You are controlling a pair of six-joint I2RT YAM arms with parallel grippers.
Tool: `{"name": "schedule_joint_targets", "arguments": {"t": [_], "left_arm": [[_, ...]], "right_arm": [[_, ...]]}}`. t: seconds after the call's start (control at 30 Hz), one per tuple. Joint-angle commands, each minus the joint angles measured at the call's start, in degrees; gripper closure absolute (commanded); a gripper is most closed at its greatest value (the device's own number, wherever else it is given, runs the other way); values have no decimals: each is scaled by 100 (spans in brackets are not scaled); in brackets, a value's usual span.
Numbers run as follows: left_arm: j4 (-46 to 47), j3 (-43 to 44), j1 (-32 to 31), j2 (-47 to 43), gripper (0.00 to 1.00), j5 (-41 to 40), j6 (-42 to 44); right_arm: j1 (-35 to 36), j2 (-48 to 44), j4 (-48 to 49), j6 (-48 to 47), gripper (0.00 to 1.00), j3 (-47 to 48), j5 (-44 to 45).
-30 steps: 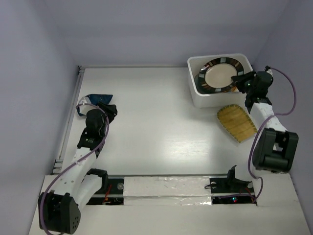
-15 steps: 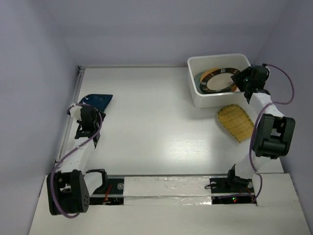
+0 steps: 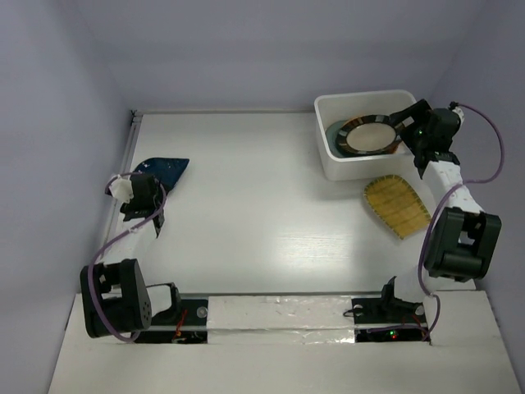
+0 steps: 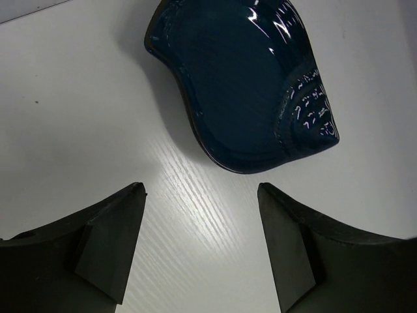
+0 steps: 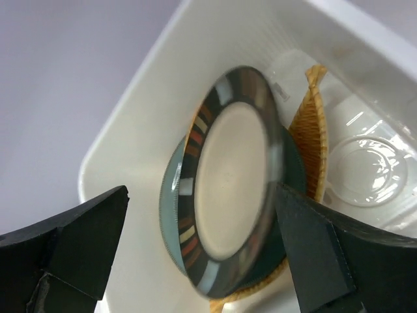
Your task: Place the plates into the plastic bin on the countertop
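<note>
Left wrist view puts your left tool (image 4: 199, 208) spread wide and empty above the white tabletop (image 4: 78, 98). Its dark wedge-shaped fingers (image 4: 104, 241) stop short of a glossy dark blue plate (image 4: 241, 85), teardrop-shaped with raised scale patterning at its pointed end. Your right tool (image 5: 202, 222) also gapes wide, gripping nothing, over the smooth white plastic bin (image 5: 130, 111). Inside, the brown-rimmed plate (image 5: 228, 189), round and cream-centred with coloured blocks on its band, leans tilted on a grey-teal plate (image 5: 168, 218) and a tan woven bamboo plate (image 5: 306, 124). Just beside the bin, a ribbed fan-shaped bamboo plate (image 3: 397, 206) lies flat on the tabletop.
</note>
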Motion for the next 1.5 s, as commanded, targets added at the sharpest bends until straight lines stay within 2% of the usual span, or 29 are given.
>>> {"name": "schedule_joint_targets", "arguments": {"t": [0.0, 0.23, 0.33, 0.37, 0.43, 0.63, 0.7, 0.83, 0.9, 0.93, 1.03, 1.07, 1.1, 1.13, 1.17, 1.27, 1.33, 1.4, 1.43, 1.47], "left_arm": [[68, 238, 84, 221, 33, -324, -176], [226, 606, 251, 1082, 35, -210, -256], [279, 712, 251, 1337, 37, -140, -238], [288, 764, 251, 1442, 39, -131, -238], [349, 791, 251, 1540, 40, -87, -256], [367, 1019, 304, 2111, 48, 35, -458], [420, 1055, 304, 2287, 61, 140, -519], [463, 1230, 304, 2472, 79, 211, -467], [464, 1257, 304, 2524, 98, 264, -423], [542, 1266, 304, 2516, 100, 290, -405], [1050, 1029, 304, 2332, 100, 641, -291], [1314, 863, 304, 2148, 100, 860, -300], [1316, 766, 304, 2033, 100, 1010, -308], [1682, 661, 304, 1902, 100, 1168, -326], [1833, 451, 304, 1648, 100, 1343, -370], [2028, 195, 234, 1042, 100, 1740, -370], [2011, 71, 111, 681, 100, 2100, -291], [1967, -105, 41, 101, 100, 2415, -160], [1888, -140, 40, -101, 100, 2539, -107], [1835, -227, -30, -469, 100, 2680, -37]], "right_arm": [[12, -909, 415, -87, 0, -141, 277], [12, -1789, 740, 27, 1, -625, -284], [12, -2000, 741, 28, 9, -757, -478], [12, -2061, 776, 45, 18, -818, -609], [12, -2350, 995, 150, 25, -1107, -750], [222, -3116, 1347, 124, 27, -1837, -979], [223, -3379, 1417, 133, 27, -2110, -1111], [276, -3828, 1400, 89, 27, -2427, -1286], [276, -4021, 1409, 98, 27, -2576, -1348], [337, -4187, 1443, 115, 27, -2725, -1392], [565, -4347, 1619, 133, 38, -2928, -1760], [905, -4356, 1663, 3, 49, -2946, -1996], [908, -4356, 1637, -94, 59, -2937, -2016], [1422, -4347, 1585, -217, 70, -2902, -1990], [1688, -4278, 1532, -410, 86, -2797, -1920], [2471, -3910, 1602, -447, 95, -2595, -2129], [2744, -3680, 1725, -456, 94, -2516, -2183], [3052, -3399, 1620, -596, 83, -2340, -2183], [3166, -3328, 1567, -675, 75, -2278, -2183], [3402, -3267, 1506, -815, 52, -2226, -2131]]}}
